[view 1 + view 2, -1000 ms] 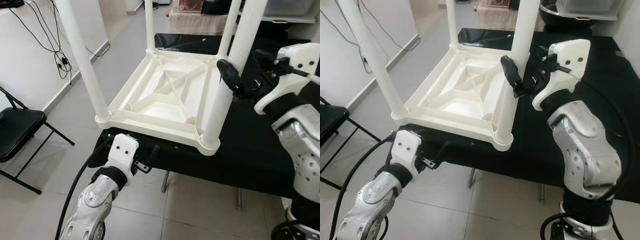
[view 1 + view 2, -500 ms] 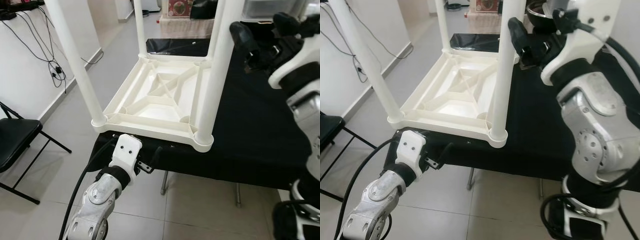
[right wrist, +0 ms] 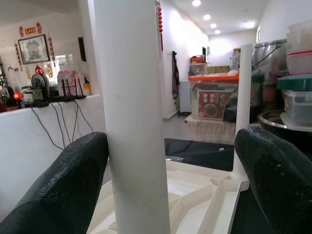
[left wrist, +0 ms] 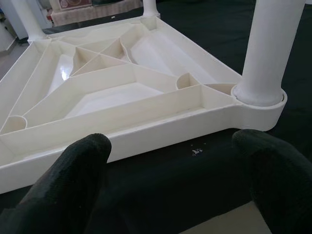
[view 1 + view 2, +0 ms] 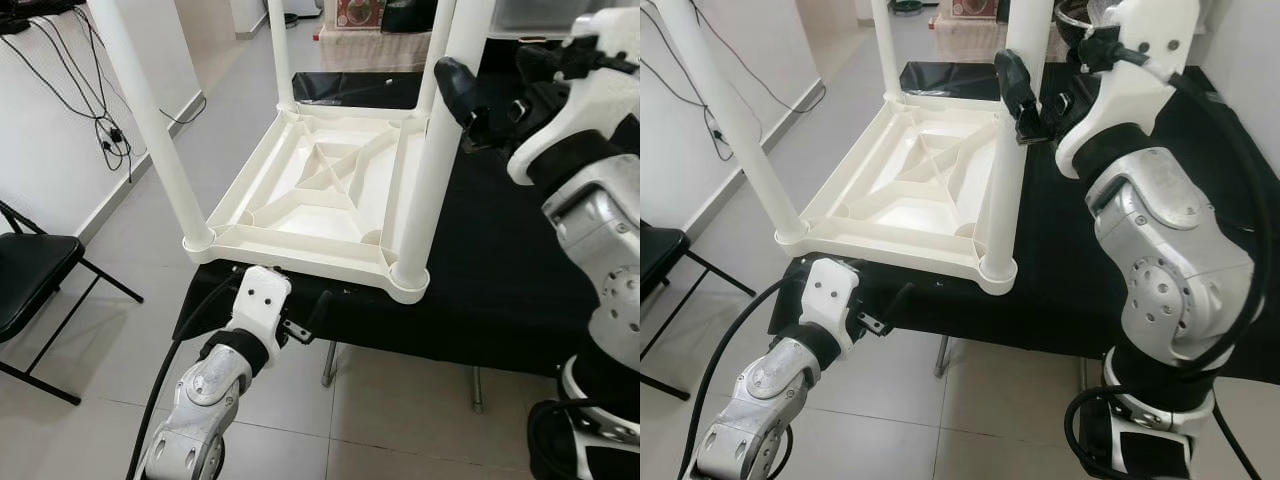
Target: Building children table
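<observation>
Four white legs stood up from the upturned children table [image 5: 320, 195], which lay on the black-covered table [image 5: 520, 270], its near edge over the front rim. In the left eye view the right gripper [image 5: 468, 108] was at about two o'clock, beside the near right leg [image 5: 430, 150]; half a second before it was higher on this leg, so it had come down again. In the right eye view the left gripper [image 5: 880, 312] hung at seven o'clock, under the tabletop's front edge, almost where it was before. In the left wrist view its fingers [image 4: 68, 180] were spread, grasping nothing, the rim just ahead. In the right wrist view the fingers [image 3: 73, 180] were spread around the leg, one touching it, not clenched. I judge all legs are seated and the robot was checking this leg.
</observation>
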### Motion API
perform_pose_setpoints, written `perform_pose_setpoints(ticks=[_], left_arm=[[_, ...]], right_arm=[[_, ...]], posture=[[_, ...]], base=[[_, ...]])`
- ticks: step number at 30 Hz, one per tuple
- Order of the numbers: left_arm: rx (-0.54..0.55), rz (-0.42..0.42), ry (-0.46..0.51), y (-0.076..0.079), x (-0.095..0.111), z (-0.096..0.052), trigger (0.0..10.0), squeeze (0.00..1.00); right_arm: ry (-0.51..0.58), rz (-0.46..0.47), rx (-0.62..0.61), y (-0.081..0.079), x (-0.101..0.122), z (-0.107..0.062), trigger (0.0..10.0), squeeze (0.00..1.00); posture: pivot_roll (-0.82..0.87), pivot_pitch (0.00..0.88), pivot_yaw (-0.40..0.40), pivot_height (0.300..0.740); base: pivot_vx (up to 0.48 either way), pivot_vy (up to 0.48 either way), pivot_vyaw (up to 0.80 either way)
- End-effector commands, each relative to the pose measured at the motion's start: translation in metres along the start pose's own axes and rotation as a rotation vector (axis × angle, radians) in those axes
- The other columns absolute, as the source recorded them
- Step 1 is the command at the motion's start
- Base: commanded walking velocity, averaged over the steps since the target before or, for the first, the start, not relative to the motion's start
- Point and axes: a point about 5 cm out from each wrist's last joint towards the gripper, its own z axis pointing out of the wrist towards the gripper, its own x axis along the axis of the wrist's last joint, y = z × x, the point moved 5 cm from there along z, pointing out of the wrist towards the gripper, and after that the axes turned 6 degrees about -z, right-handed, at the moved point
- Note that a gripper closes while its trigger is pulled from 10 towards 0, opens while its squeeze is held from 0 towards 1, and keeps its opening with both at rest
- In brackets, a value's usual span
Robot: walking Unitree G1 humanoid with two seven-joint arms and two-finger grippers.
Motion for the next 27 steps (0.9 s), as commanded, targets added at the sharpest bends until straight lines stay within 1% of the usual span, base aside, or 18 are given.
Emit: perform_pose_setpoints(ticks=[1,2,6,8,13,15,19,20,22,23,24,27], left_arm=[[0.010,-0.003,-0.002,-0.001,-0.002,0.000,10.0,0.00],[0.013,-0.006,-0.001,-0.001,-0.003,0.000,10.0,0.00],[0.016,-0.010,0.000,0.000,-0.003,0.000,10.0,0.00],[0.016,-0.010,0.000,0.000,-0.003,0.000,10.0,0.00],[0.019,-0.012,0.001,0.001,-0.003,-0.001,10.0,0.00],[0.022,-0.011,0.002,0.000,-0.003,-0.001,10.0,0.00],[0.031,-0.011,-0.001,-0.001,-0.003,-0.003,10.0,0.00],[0.032,-0.012,-0.001,-0.001,-0.003,-0.003,10.0,0.00],[0.032,-0.012,-0.001,-0.001,-0.003,-0.003,10.0,0.00],[0.033,-0.013,-0.002,-0.001,-0.003,-0.003,10.0,0.00],[0.035,-0.015,-0.002,-0.001,-0.003,-0.003,10.0,0.00],[0.035,-0.015,-0.001,-0.001,-0.003,-0.003,10.0,0.00]], right_arm=[[-0.004,-0.001,0.002,-0.002,0.001,0.001,10.0,0.00],[-0.002,-0.001,0.013,-0.004,0.003,0.004,10.0,0.00],[0.002,0.003,0.016,-0.005,0.006,0.009,10.0,0.00],[0.002,0.003,0.016,-0.005,0.006,0.009,10.0,0.00],[-0.010,0.000,0.023,-0.008,0.005,0.018,10.0,0.00],[-0.032,0.002,0.032,-0.010,0.001,0.020,10.0,0.00],[-0.100,0.011,0.042,-0.016,-0.016,0.020,10.0,0.00],[-0.107,0.019,0.043,-0.018,-0.018,0.020,9.3,0.00],[-0.107,0.019,0.043,-0.018,-0.018,0.020,9.3,0.00],[-0.111,0.022,0.041,-0.018,-0.020,0.020,1.3,0.00],[-0.117,0.029,0.029,-0.017,-0.021,0.020,0.0,0.00],[-0.122,0.028,0.013,-0.015,-0.023,0.021,0.0,0.00]], posture=[[-0.12,0.092,-0.005,0.740],[-0.12,0.090,-0.008,0.740],[-0.12,0.091,-0.012,0.740],[-0.12,0.091,-0.012,0.740],[-0.11,0.094,-0.019,0.740],[-0.11,0.096,-0.022,0.740],[-0.11,0.099,-0.025,0.740],[-0.11,0.099,-0.025,0.740],[-0.11,0.099,-0.025,0.740],[-0.10,0.101,-0.025,0.740],[-0.10,0.101,-0.025,0.740],[-0.10,0.101,-0.025,0.740]], base=[[0.000,0.000,0.00],[0.000,0.000,0.00],[0.000,0.000,0.00],[0.000,0.000,0.00],[0.000,0.000,0.00],[0.000,0.000,0.00],[0.000,0.000,0.00],[0.000,0.000,0.00],[0.000,0.000,0.00],[0.000,0.000,0.00],[0.000,0.000,0.00],[0.000,0.000,0.00]])
